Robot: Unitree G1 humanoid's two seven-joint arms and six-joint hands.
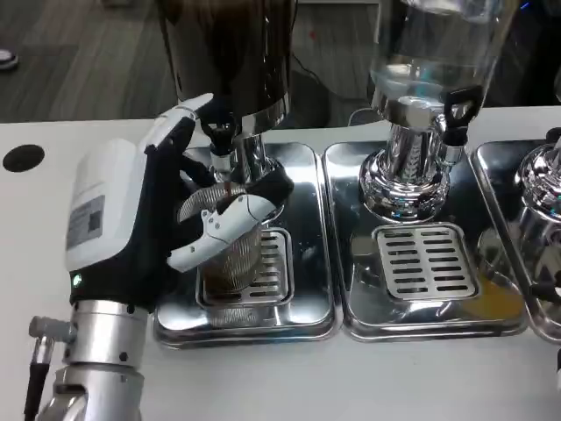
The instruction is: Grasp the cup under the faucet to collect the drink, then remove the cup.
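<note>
item, head view, listed left to right from the drip grate (250, 267) of the left tray (320, 246).

we note a black hole (23, 157) in the white table (280, 377), well left of the grate. next, our left hand (162, 197), just left of the grate: fingers (223, 230) wrapped round the cup (232, 250), thumb side in front of it, holding it. a grey label (85, 224) sits on the hand's white back; its print is too small to read.

the cup: clear ribbed glass, upright on the grate, directly under the faucet (221, 149) of the dark dispenser (232, 53); a thin dark stream runs into it.

right of the grate: a second tray (351, 298) with its own grate (429, 261), under a clear dispenser (429, 61) with a black tap (456, 110). a third tray (517, 175) at the far right edge.
</note>
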